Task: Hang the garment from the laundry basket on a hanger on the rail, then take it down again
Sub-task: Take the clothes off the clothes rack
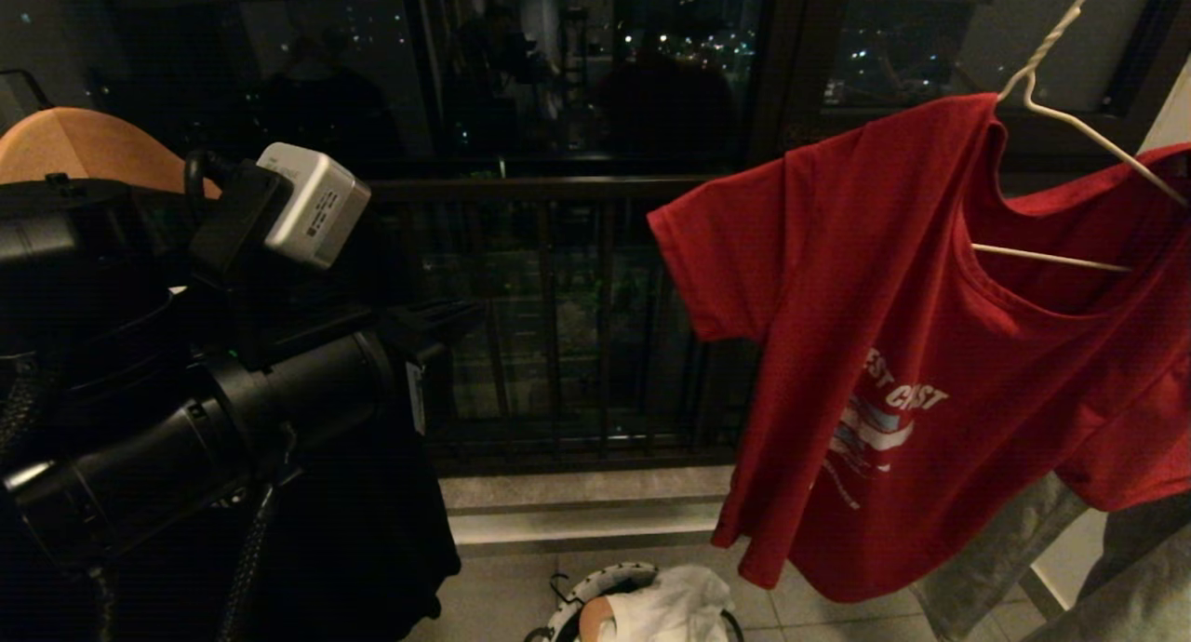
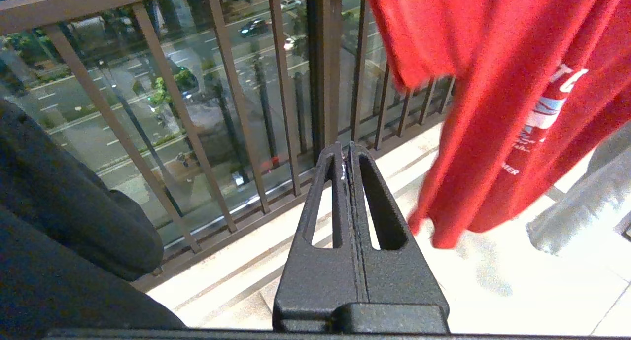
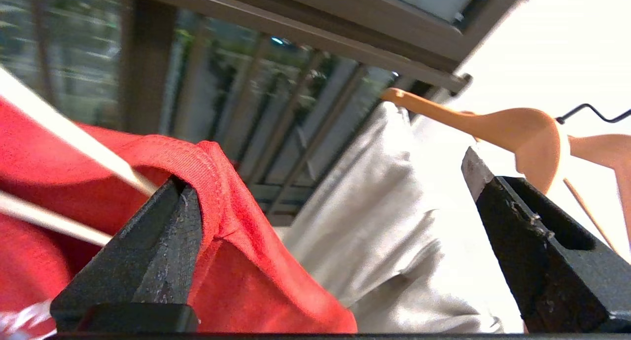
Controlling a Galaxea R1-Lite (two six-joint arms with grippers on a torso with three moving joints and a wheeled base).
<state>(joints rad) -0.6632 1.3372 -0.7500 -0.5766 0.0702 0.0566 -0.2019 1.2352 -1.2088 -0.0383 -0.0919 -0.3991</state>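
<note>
**Shirt on hanger, ready for taking down**

Shirt (image 1: 893,363), red and limp, hangs lopsided on the wire hanger (image 1: 1070,121), above and right of the basket (image 1: 595,591). Right claw (image 3: 325,192) gapes wide, holding nothing, one finger touching the collar rib. Left claw (image 2: 345,155) is closed and empty by the railing (image 2: 197,108). Light, soft cloth probably slips easily; the firmer collar or shoulder seam seems the best hold.

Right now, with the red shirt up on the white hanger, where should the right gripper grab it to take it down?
Probably the red shirt at its ribbed collar, beside the white hanger wire. The right gripper is open, with one finger at that thick edge. Come from above.
</note>
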